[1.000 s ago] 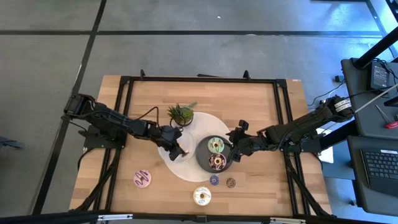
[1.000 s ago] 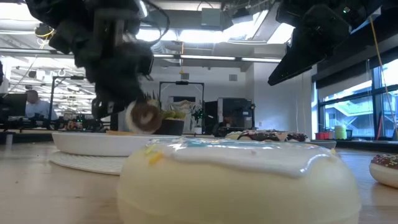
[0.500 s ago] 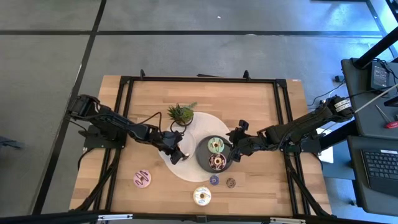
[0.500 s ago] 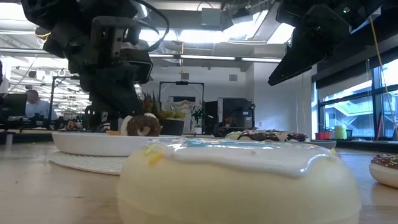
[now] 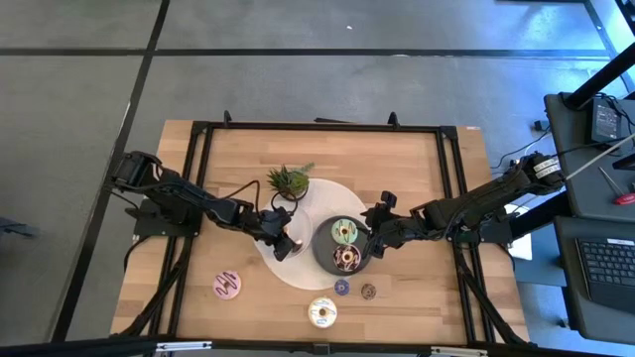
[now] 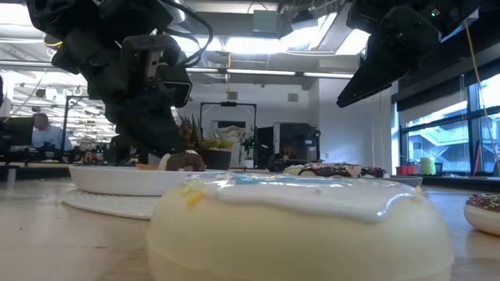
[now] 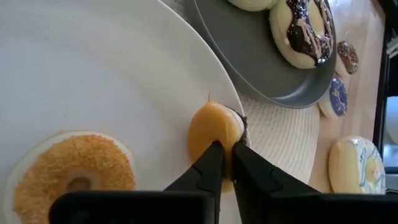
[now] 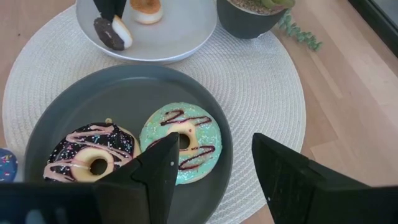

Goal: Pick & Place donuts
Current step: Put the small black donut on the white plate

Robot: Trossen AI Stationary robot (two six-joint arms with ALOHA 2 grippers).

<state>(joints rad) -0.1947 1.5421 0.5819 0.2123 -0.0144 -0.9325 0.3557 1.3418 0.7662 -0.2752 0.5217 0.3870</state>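
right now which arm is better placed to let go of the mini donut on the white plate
Left. The left gripper already pinches the brown-topped mini donut at the white plate; the right gripper hangs open over the dark grey plate.

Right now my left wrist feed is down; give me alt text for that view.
The left hand pinches a small brown-iced donut on edge at the white plate's rim, beside an orange-sprinkled mini donut lying flat. Beyond, a grey plate holds a chocolate-iced donut.

Green donut (image 8: pixel 181 142), chocolate-sprinkled donut (image 8: pixel 92 158) (flat, grey plate), brown mini (image 7: pixel 213 132) on edge, white plate
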